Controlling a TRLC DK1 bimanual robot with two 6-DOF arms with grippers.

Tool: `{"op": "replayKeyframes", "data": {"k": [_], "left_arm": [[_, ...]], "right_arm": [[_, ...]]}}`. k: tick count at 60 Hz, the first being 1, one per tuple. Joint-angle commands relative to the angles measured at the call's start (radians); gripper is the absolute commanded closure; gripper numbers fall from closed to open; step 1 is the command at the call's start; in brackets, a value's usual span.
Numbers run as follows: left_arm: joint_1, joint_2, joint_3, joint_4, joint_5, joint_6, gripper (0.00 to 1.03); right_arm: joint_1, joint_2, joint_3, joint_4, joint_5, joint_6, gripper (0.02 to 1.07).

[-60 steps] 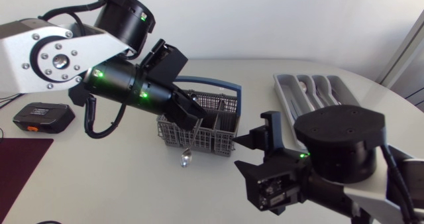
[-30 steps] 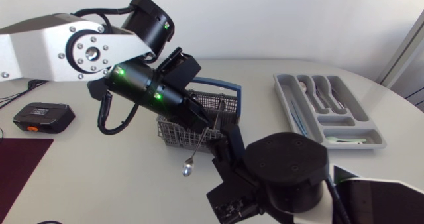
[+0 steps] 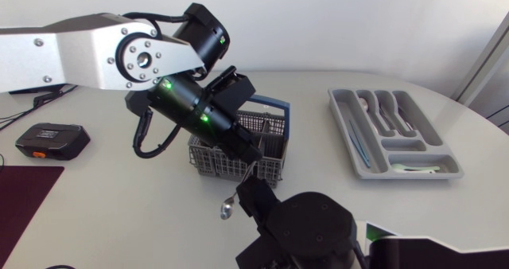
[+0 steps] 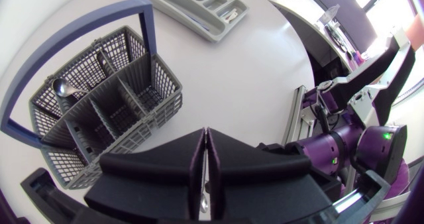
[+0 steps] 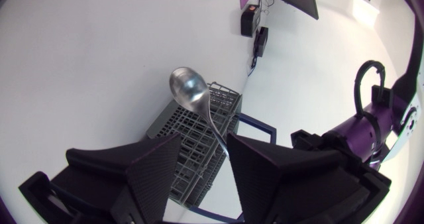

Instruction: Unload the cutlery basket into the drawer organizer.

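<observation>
Cutlery basket: a grey mesh basket with a blue handle is set near the middle of the white table, directly below the left arm's last link.
Spoon: it is held outside the basket, at the basket's near side. Its bowl is pointed down and its handle is slanted up into the left gripper.
Left gripper: it is closed on the spoon, with the thin handle pinched between both fingers.
Right gripper: its fingers are spread apart below the spoon. The handle is seen running through the gap, close to one finger; whether it is touched cannot be told.
Second spoon: it is stood in a corner compartment of the basket, bowl up.
Drawer organizer: a grey tray is placed well apart from the basket, towards the right arm's side. Cutlery is laid in several of its compartments.
Other items: a black box and a dark red mat are found at the left arm's side of the table.
</observation>
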Motion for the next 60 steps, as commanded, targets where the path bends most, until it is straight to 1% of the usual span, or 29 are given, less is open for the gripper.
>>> {"op": "replayKeyframes", "data": {"k": [1, 4, 7, 13, 16, 19, 22, 25, 33, 41, 60], "left_arm": [[-0.004, 0.025, 0.04, -0.023, 0.007, 0.015, 1.0], [-0.007, 0.03, 0.043, -0.028, 0.007, 0.016, 1.0], [-0.011, 0.036, 0.047, -0.034, 0.007, 0.016, 1.0], [-0.018, 0.045, 0.055, -0.049, 0.009, 0.016, 1.0], [-0.021, 0.048, 0.063, -0.056, 0.009, 0.016, 1.0], [-0.024, 0.05, 0.067, -0.062, 0.009, 0.016, 1.0], [-0.027, 0.05, 0.072, -0.066, 0.009, 0.015, 1.0], [-0.034, 0.053, 0.075, -0.072, 0.012, 0.015, 1.0], [-0.038, 0.058, 0.075, -0.074, 0.015, 0.013, 1.0], [-0.038, 0.062, 0.069, -0.079, 0.022, 0.012, 1.0], [-0.049, 0.065, 0.064, -0.094, 0.036, 0.01, 1.0]], "right_arm": [[0.021, 0.017, -0.029, 0.037, 0.022, -0.046, 0.61], [0.027, 0.023, -0.033, 0.055, 0.031, -0.055, 0.62], [0.033, 0.03, -0.041, 0.087, 0.037, -0.071, 0.65], [0.038, 0.046, -0.055, 0.127, 0.045, -0.092, 0.66], [0.041, 0.047, -0.056, 0.129, 0.045, -0.092, 0.7], [0.042, 0.05, -0.058, 0.132, 0.045, -0.092, 0.72], [0.042, 0.055, -0.058, 0.132, 0.048, -0.097, 0.79], [0.044, 0.056, -0.058, 0.135, 0.048, -0.102, 0.83], [0.053, 0.072, -0.064, 0.162, 0.06, -0.114, 0.84], [0.059, 0.086, -0.07, 0.187, 0.066, -0.125, 0.97], [0.058, 0.116, -0.07, 0.23, 0.082, -0.158, 0.97]]}}
